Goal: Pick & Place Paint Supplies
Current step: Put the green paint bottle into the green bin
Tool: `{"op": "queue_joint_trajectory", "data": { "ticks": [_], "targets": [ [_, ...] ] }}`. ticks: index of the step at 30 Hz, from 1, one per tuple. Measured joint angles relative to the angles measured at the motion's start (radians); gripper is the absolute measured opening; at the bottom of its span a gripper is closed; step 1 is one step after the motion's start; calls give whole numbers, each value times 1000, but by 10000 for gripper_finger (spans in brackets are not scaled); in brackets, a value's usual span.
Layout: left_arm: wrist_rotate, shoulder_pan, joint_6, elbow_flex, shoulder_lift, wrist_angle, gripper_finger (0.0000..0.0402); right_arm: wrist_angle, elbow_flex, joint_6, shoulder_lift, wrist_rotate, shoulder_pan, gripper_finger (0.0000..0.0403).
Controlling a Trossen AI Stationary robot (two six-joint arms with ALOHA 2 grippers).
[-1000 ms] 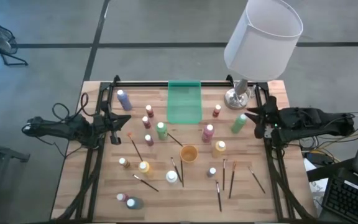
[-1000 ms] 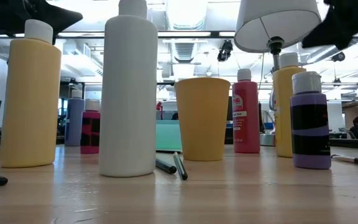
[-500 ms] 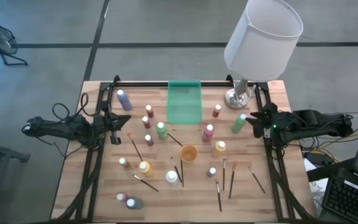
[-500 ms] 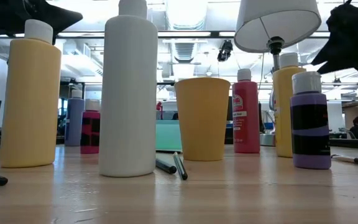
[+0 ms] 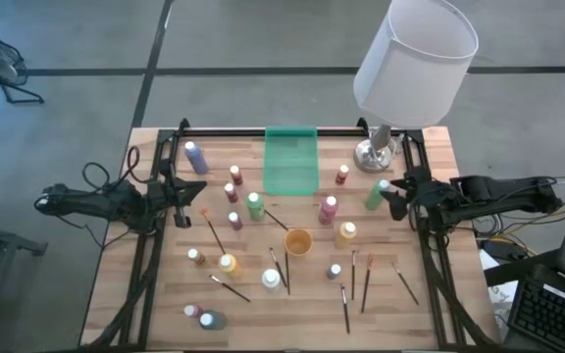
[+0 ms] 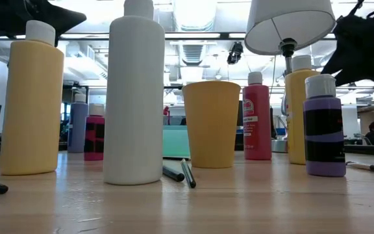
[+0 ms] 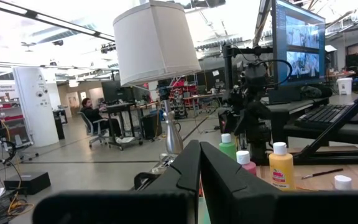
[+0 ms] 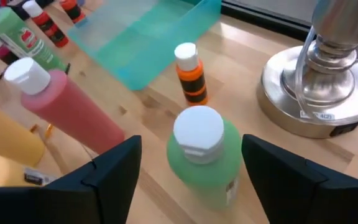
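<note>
From above, about fifteen paint bottles [image 5: 254,205] and nine paintbrushes [image 5: 214,233] are scattered over the surface [image 5: 165,294]. The left gripper [image 5: 182,199] waits, jaws shut, empty. The right wrist view shows the right gripper [image 8: 188,163], jaws wide, straddling one green bottle [image 8: 205,155], not gripping.
</note>
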Motion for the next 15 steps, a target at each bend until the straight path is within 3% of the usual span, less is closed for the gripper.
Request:
{"op": "queue_joint_trajectory", "data": {
  "ticks": [7,15],
  "targets": [
    [0,0,0,0,0,0,16,32,-34,11,54,47,0,286],
    [0,0,0,0,0,0,16,62,-39,12,71,80,0,246]
  ]
}}
